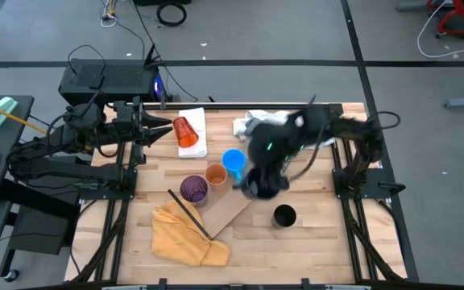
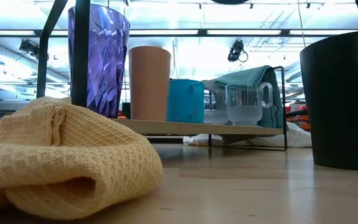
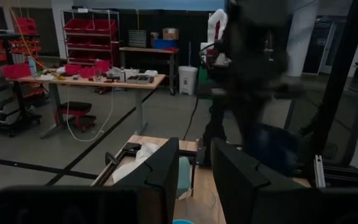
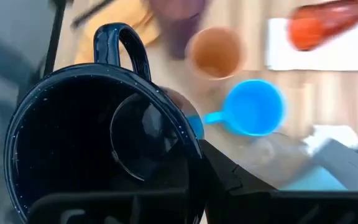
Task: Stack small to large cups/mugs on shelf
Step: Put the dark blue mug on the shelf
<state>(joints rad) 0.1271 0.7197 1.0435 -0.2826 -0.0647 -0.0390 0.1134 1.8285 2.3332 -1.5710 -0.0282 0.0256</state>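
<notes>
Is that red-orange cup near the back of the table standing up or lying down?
Lying down. From above, the red-orange cup shows its whole side, stretched along the white pad beneath it, while the purple cup shows only a round mouth.

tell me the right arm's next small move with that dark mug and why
Probably carry the dark mug on toward the board's free end, past the blue mug. The right gripper is shut on the dark mug's rim, holding it in the air, while the purple cup, orange cup and blue mug already stand in a row.
</notes>
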